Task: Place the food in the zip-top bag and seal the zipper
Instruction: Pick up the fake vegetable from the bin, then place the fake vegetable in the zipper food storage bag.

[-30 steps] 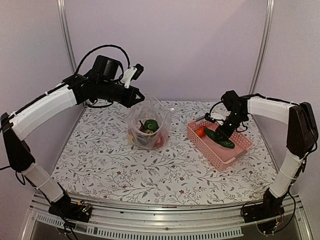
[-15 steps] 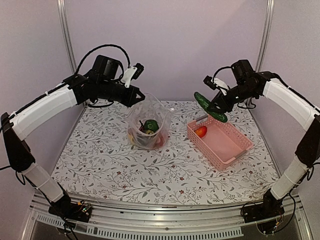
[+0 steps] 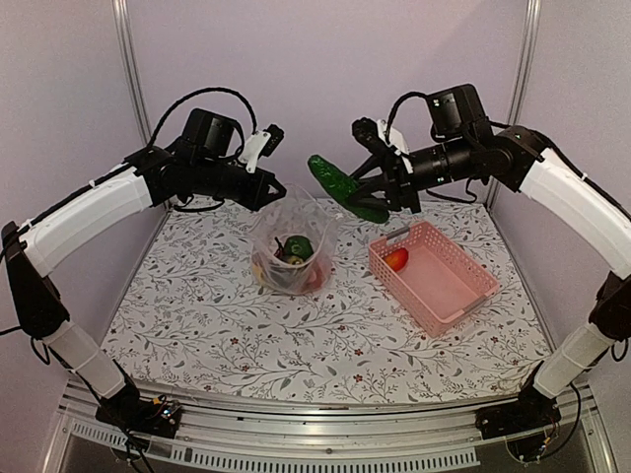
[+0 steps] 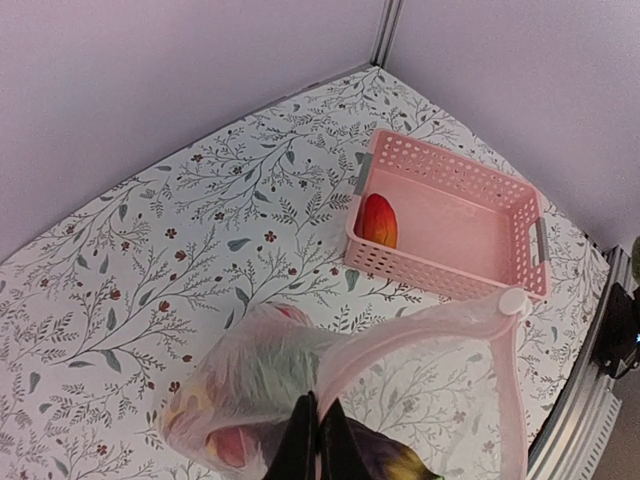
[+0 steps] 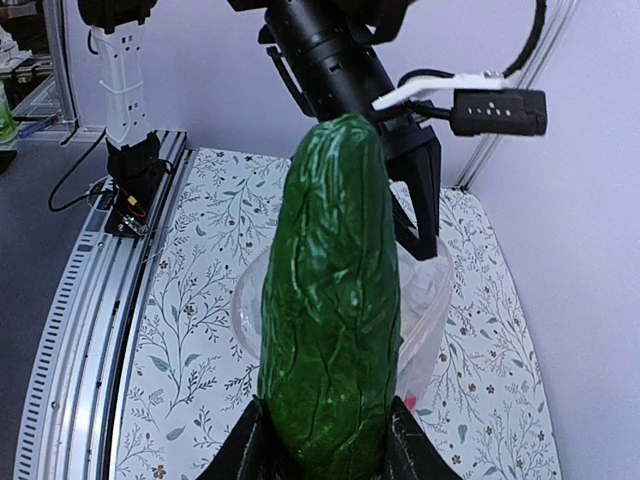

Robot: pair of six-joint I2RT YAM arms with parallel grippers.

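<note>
Cucumber (image 3: 345,189): long, dark green, wrinkled skin; one end pinched in right gripper (image 3: 381,195) jaws, airborne near bag mouth | Bag (image 3: 292,241): clear crinkly plastic, rim clamped by left gripper (image 3: 272,193) jaws; green pepper (image 3: 299,246) and mixed produce inside | Basket (image 3: 463,288): pink perforated plastic, one red fruit (image 3: 395,259).

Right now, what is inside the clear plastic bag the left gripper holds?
Through the clear crinkly plastic bag, a green pepper, a dark purple eggplant and some red and orange fruits show. The crinkled film and the pile itself hide whatever lies beneath them.
</note>
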